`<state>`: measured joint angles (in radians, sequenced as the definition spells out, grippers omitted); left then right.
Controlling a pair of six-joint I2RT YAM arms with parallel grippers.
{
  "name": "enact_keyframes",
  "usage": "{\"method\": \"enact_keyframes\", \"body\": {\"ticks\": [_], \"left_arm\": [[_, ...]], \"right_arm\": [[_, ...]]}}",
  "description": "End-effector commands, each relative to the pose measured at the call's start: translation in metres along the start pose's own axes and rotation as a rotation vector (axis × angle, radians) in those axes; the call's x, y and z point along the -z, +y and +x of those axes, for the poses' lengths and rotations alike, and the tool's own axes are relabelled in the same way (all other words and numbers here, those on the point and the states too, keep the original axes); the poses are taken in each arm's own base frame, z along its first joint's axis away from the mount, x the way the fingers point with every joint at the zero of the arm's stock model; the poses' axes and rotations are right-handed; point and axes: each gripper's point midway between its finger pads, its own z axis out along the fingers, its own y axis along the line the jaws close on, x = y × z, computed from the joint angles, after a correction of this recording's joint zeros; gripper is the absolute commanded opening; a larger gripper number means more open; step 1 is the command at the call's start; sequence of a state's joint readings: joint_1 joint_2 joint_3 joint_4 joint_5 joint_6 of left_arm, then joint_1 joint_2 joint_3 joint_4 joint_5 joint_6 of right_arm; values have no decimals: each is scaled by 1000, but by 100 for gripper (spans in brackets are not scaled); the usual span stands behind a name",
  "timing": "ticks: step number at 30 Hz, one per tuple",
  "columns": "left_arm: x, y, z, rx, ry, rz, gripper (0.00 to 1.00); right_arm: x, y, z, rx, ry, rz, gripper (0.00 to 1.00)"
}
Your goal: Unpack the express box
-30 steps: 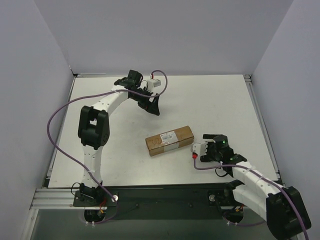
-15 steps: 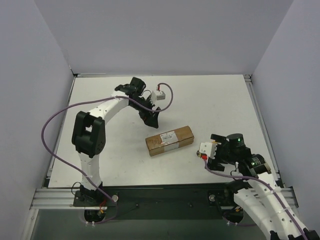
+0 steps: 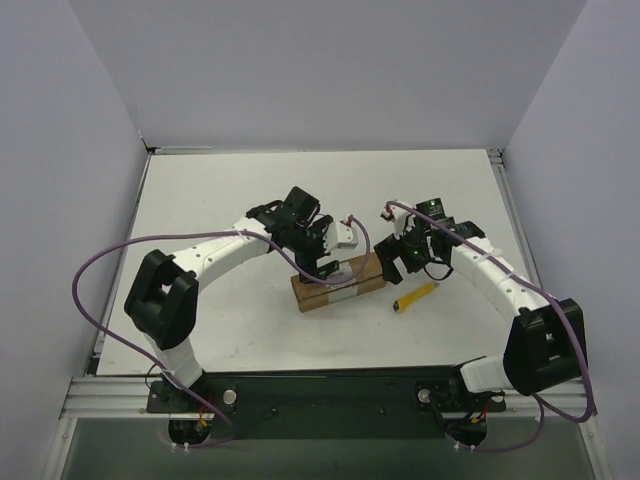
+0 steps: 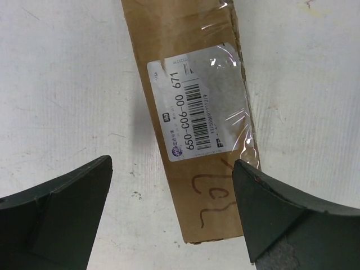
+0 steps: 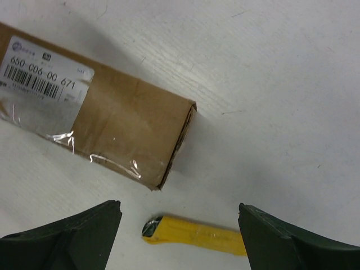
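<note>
Brown cardboard express box [image 3: 340,285] lies flat near the middle of the white surface [image 3: 450,190], label [image 4: 197,109] up. The left tool [image 3: 318,266] and right tool [image 3: 392,266] hang at its ends, both spread wide, empty. A yellow knife [image 3: 416,297] lies just beside.

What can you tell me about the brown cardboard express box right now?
The small elongated brown cardboard express box lies flat on the white table, closed. A white barcode label sits on top under glossy clear tape, with a pen scribble near one end. The open left gripper hovers above it, the open right gripper by one end; neither visibly touches it.
</note>
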<state>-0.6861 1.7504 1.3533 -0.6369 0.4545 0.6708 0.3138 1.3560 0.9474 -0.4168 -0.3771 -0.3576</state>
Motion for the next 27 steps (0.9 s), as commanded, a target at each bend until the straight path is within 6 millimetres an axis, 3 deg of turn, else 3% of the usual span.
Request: {"method": "enact_keyframes", "body": {"ticks": [1, 6, 14, 22, 27], "left_arm": [[0, 5, -23, -50, -54, -37, 97], [-21, -4, -23, -25, -15, -61, 97], [-39, -19, -22, 7, 17, -74, 97], [-49, -19, -12, 37, 73, -74, 97], [-53, -19, -7, 92, 108, -72, 91]], "right_arm": [[-5, 0, -35, -180, -93, -15, 87], [-20, -8, -39, -231, -82, 23, 84], [-30, -3, -44, -307, -76, -16, 83], [-27, 1, -37, -311, -80, -17, 82], [-24, 5, -27, -312, -77, -14, 82]]}}
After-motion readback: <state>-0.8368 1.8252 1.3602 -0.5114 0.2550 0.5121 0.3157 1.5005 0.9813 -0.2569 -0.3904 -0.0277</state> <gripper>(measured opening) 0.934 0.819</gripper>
